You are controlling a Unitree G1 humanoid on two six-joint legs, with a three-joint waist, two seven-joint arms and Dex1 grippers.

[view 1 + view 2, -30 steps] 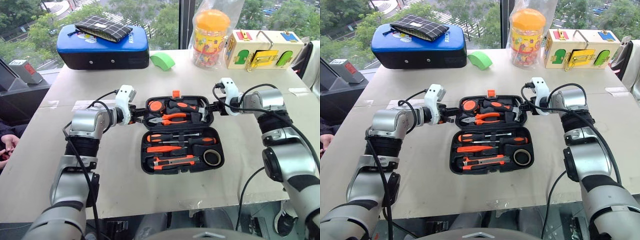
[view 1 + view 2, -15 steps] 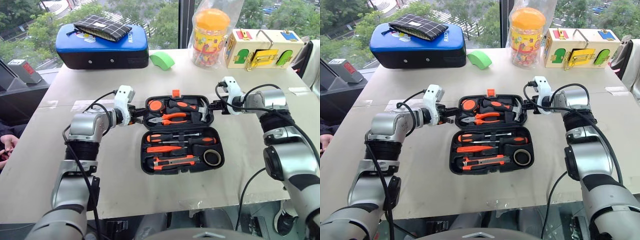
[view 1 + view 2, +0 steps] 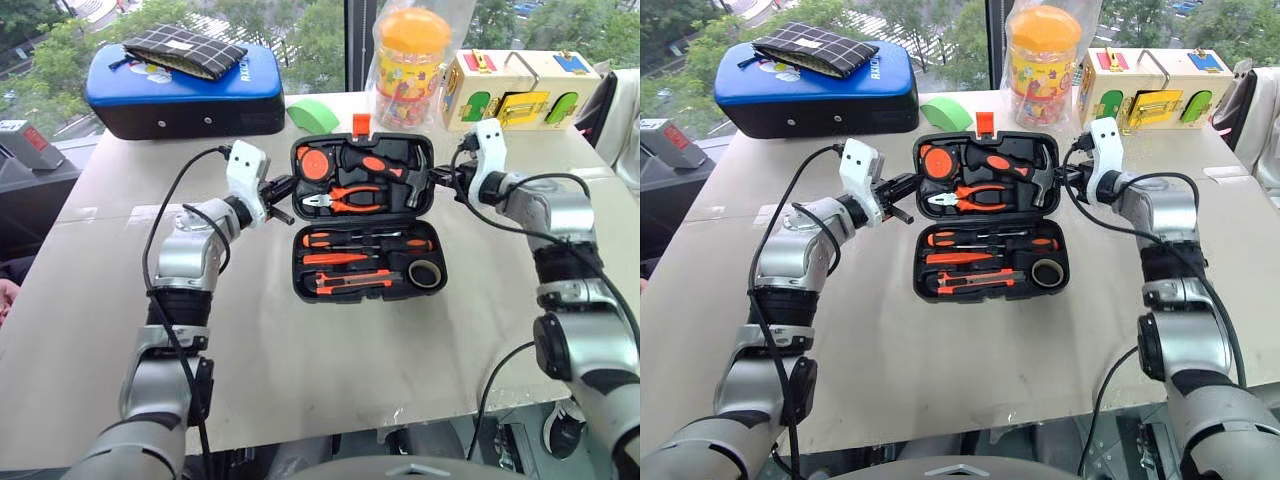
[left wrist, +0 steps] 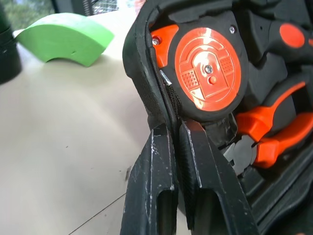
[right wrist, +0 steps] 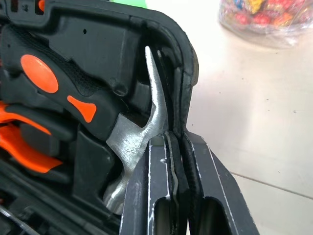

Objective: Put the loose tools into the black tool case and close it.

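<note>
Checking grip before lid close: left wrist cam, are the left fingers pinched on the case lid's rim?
Yes, the left gripper is shut on the rim of the black tool case, beside the tape measure.

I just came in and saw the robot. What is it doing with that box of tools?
The robot is moving the open black tool case back by its lid. Its left pincer is shut on the left edge of the lid, and its right pincer is shut on the right edge. The lid, which holds the hammer, pliers and tape measure, is tilted up off the table. The screwdrivers, utility knife and tape roll already lie in the bottom half. The case is not shut yet.
</note>
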